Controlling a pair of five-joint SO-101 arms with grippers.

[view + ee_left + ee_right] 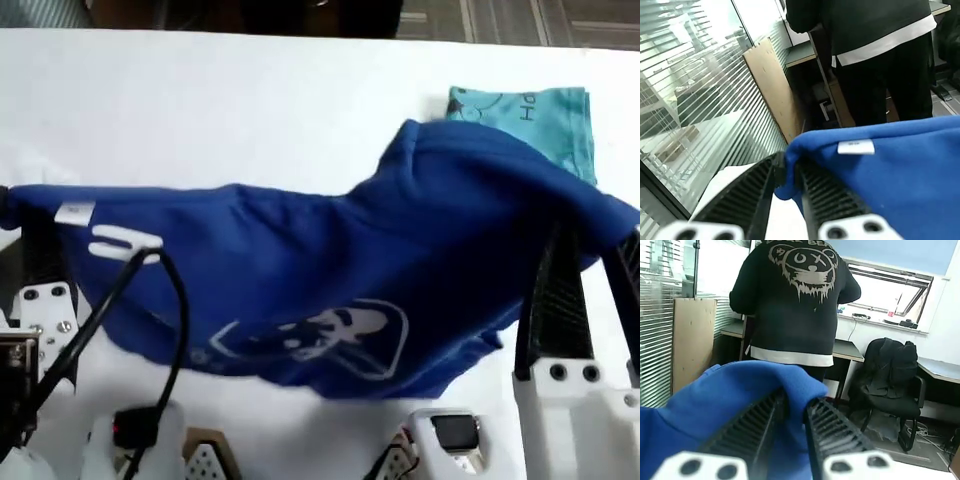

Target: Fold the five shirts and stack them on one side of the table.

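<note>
A dark blue shirt (pixel 330 270) with a white print hangs stretched above the table between my two grippers. My left gripper (pixel 788 167) is shut on one end of the blue shirt (pixel 900 175), near a small white label (pixel 855 147). The left gripper (pixel 20 215) shows at the left edge of the high view. My right gripper (pixel 796 402) is shut on the other end of the blue shirt (pixel 715 405), raised at the right side of the table (pixel 585 235). A folded teal shirt (pixel 530 115) lies at the table's back right, partly hidden by the blue one.
The white table (pixel 200 110) is bare at the back left and centre. A black cable (pixel 165 310) loops in front of the blue shirt near the left arm. The arm bases (pixel 450 440) stand along the front edge.
</note>
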